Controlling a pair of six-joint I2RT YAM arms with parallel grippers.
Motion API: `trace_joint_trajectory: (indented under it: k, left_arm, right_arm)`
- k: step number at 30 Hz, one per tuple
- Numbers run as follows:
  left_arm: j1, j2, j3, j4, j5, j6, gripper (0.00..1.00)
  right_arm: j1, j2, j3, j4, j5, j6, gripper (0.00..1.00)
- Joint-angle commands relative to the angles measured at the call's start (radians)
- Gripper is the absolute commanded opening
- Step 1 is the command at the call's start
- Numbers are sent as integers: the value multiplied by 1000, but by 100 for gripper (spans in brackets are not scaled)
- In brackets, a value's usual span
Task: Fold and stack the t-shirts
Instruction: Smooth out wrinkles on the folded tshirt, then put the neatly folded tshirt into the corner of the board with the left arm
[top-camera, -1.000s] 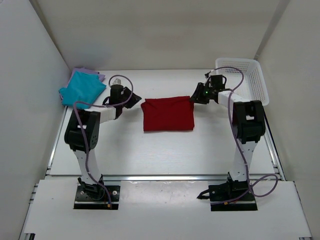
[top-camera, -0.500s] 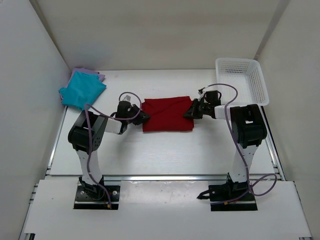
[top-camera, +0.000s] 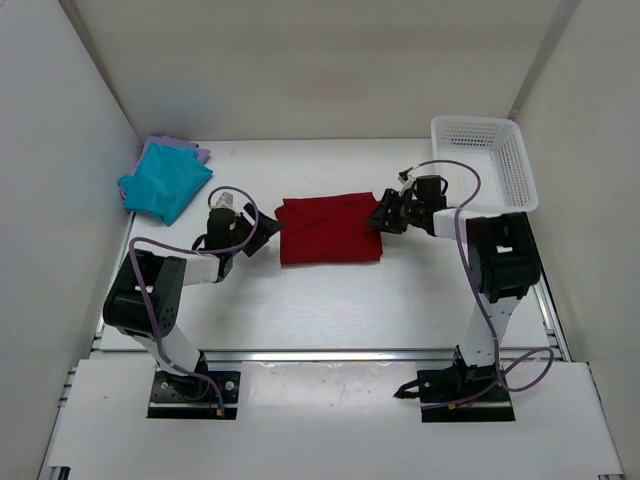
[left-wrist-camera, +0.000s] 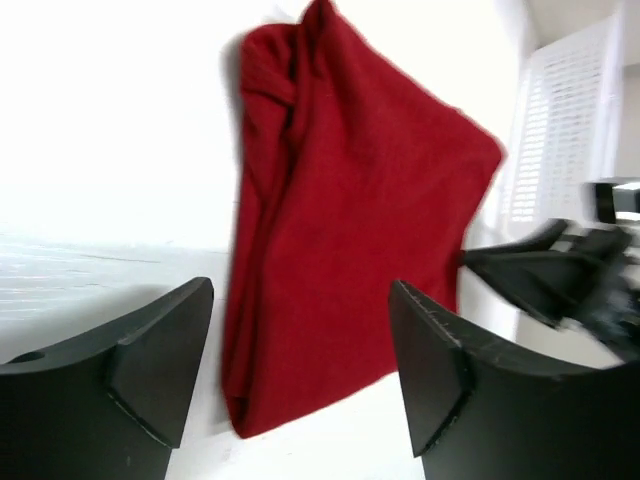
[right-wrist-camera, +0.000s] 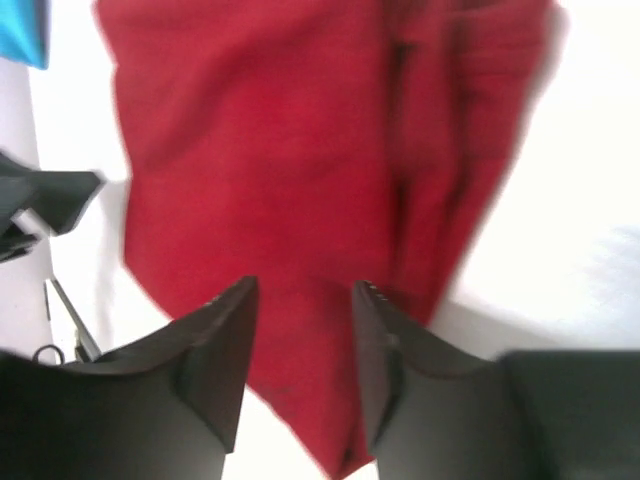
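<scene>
The dark red t-shirt lies folded into a rectangle in the middle of the table. My left gripper sits low just off its left edge, jaws wide open and holding nothing; the left wrist view shows the red shirt ahead of the left gripper. At the shirt's right edge my right gripper hovers open, and in its wrist view the red shirt's corner lies under the right gripper. The teal t-shirt rests folded on the lavender t-shirt at the back left.
A white mesh basket stands at the back right, close to the right arm. White walls close in the table on the left, back and right. A metal rail runs along the near edge.
Both grippers have gone from closed at the red shirt's side edges to open. The left arm has drawn back to the left, and the shirt has shifted slightly left.
</scene>
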Motion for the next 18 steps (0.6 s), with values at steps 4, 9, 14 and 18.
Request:
trace_joint_trajectory:
  k: [4, 9, 14, 18]
  left_arm:
    - [-5, 89, 104, -180, -19, 135, 84]
    - [-34, 237, 189, -165, 33, 139, 82]
    - [-100, 376, 299, -110, 108, 93, 82]
    - [-140, 433, 379, -12, 139, 18, 64]
  right_arm:
    - [17, -225, -111, 107, 9, 5, 46]
    - [11, -331, -199, 155, -5, 25, 49]
    - [-3, -372, -242, 178, -34, 45, 49]
    - [-26, -363, -265, 244, -73, 83, 49]
